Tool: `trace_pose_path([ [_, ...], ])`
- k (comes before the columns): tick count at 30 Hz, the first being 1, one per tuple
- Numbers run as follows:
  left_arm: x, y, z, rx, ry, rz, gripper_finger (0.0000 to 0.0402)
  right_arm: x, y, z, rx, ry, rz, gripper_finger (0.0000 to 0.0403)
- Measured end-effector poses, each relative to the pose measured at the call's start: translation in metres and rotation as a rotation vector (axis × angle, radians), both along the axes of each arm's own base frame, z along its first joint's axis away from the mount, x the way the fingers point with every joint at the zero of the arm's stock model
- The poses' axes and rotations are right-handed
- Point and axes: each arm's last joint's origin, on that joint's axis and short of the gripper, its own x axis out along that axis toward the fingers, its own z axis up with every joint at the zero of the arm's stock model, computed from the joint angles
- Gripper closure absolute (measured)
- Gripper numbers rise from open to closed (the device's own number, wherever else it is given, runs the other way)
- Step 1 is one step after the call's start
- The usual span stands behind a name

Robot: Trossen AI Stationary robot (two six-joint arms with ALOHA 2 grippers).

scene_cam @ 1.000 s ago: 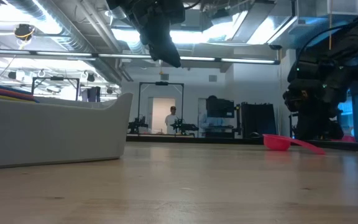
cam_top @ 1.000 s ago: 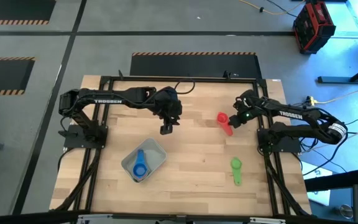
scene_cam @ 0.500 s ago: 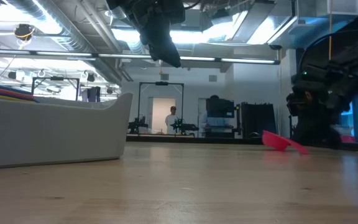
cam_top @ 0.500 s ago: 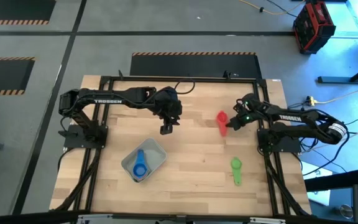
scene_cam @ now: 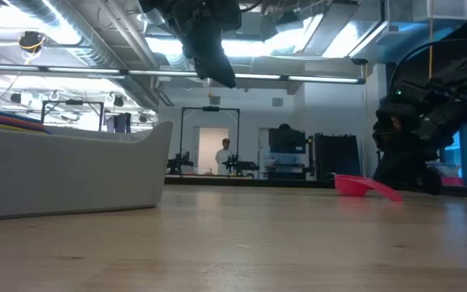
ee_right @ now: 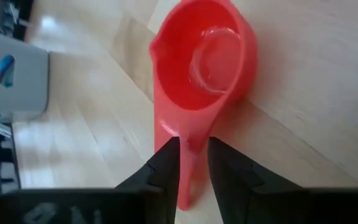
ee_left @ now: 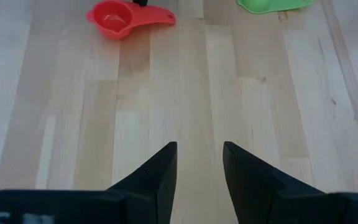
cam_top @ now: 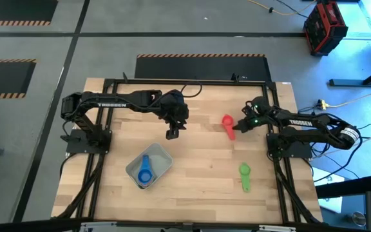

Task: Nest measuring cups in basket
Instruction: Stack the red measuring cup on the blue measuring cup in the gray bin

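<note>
While the left tool hangs over the middle of the pale wooden surface with its fingers a little apart and nothing between them, the right tool sits low on the right side, its fingers partly open at the flat handle of the pink-red measuring cup. In the right wrist view that cup lies bowl up on the planks, handle lying under and between the two parted dark fingers. Nearer the front right edge lies the green measuring cup, well apart from the red one. The basket stands at the front left of the surface, holding a blue measuring cup on top of others whose colours are hard to tell from above. A black frame borders the surface, and grey floor with striped hazard tape lies around it. From the low view the room behind shows ceiling lights, dark equipment racks and a person standing far off by a lit doorway.
</note>
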Motion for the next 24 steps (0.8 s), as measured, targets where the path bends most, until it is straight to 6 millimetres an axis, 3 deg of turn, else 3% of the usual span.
trace_pose_path([
  [24, 0.0, 0.0, 0.0, -0.001, 0.0, 0.001, 0.0278, 0.002, -0.0022, 0.0022, -0.007, -0.024, -0.022, 0.0315],
])
